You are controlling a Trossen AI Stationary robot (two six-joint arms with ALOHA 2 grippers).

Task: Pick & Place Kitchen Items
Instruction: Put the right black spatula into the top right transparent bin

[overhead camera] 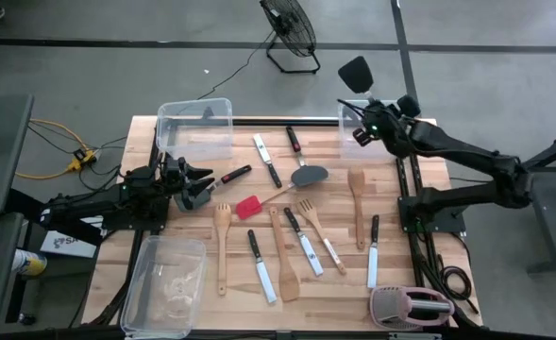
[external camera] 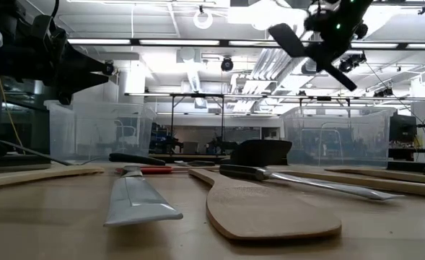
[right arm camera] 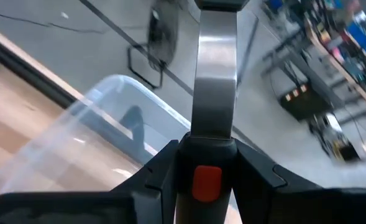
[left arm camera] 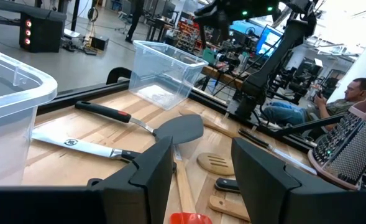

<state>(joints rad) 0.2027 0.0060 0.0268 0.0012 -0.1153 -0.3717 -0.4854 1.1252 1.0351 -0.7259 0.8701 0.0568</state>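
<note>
The right pincer [right arm camera: 198, 171] is pinching a black spatula [overhead camera: 355, 74] by its handle, blade pointing away over the far bin [right arm camera: 102, 134]; the left pincer [left arm camera: 198, 171] is hanging spread, empty, above the counter [overhead camera: 391, 203].

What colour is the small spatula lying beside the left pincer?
Red: the small spatula shows best in the high view.

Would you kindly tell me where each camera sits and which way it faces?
High: overhead, looking down on the table and both arms.
Low: at tabletop height, looking across; the right claw holds a black spatula aloft.
Left wrist: past the open left claw toward a grey spatula.
Right wrist: along the gripped spatula.
Shared: high and low both show that spatula.
</note>
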